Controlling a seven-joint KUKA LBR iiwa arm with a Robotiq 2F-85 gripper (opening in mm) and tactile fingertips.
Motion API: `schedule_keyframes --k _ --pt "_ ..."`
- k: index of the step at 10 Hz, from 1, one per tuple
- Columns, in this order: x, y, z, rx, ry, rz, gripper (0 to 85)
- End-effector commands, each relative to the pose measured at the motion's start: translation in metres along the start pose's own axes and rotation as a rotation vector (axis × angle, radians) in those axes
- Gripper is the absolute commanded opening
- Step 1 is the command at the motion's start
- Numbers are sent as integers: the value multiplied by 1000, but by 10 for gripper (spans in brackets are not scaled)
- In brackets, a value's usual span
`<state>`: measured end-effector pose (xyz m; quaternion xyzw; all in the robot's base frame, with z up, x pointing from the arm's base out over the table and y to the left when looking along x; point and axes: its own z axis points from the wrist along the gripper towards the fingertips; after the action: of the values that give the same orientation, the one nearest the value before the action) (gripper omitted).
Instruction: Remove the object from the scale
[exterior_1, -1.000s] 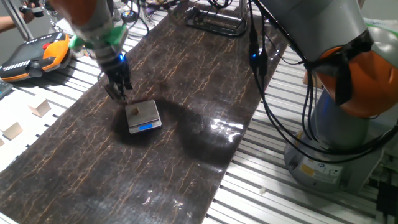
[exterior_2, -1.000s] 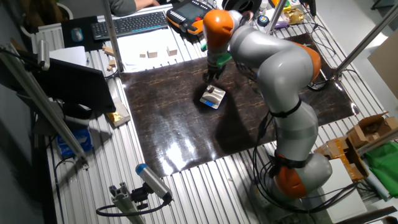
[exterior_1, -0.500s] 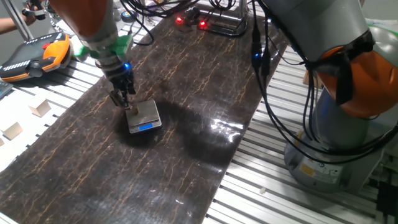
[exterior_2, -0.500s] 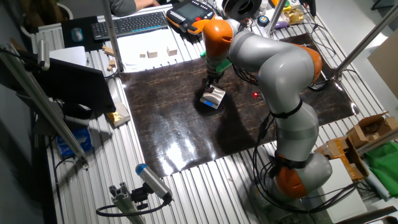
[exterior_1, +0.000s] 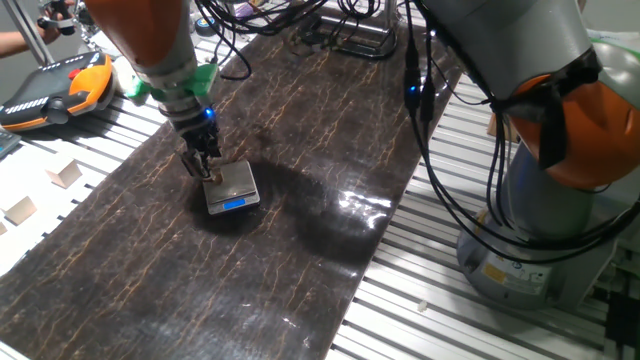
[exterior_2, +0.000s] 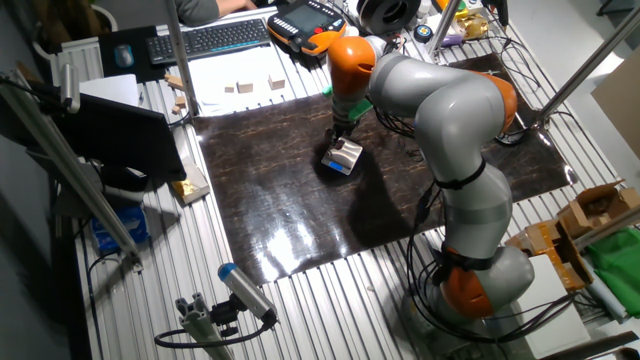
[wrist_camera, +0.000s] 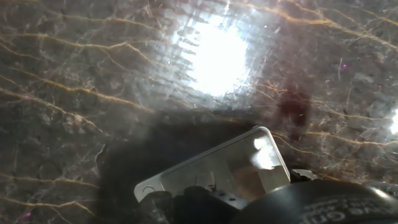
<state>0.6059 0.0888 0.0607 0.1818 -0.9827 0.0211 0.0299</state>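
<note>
Object (wrist_camera: 249, 181), a tiny brown cube, sits on the scale (exterior_1: 232, 186), toward its 10 o'clock corner. Our gripper (exterior_1: 206, 172) is down at it; we cannot tell whether the fingers have closed. Lifting it off remains.

Robotics lab: slatted aluminium bench (exterior_1: 420, 260), cable tangle (exterior_1: 300, 15), keyboard (exterior_2: 210, 38), teach pendant (exterior_1: 55, 90).

We see our arm bent low, wrist tipped steeply down, hand (exterior_1: 206, 170) and its fingers (exterior_2: 339, 137) pointing downward.
</note>
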Motion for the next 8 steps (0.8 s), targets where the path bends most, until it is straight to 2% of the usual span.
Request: schedule_keyframes --k 1,3,8 --pt "0 0 0 0 4 -3 620" --pt "0 0 0 3 5 -6 593" --pt "-2 3 -1 -4 1 -3 617"
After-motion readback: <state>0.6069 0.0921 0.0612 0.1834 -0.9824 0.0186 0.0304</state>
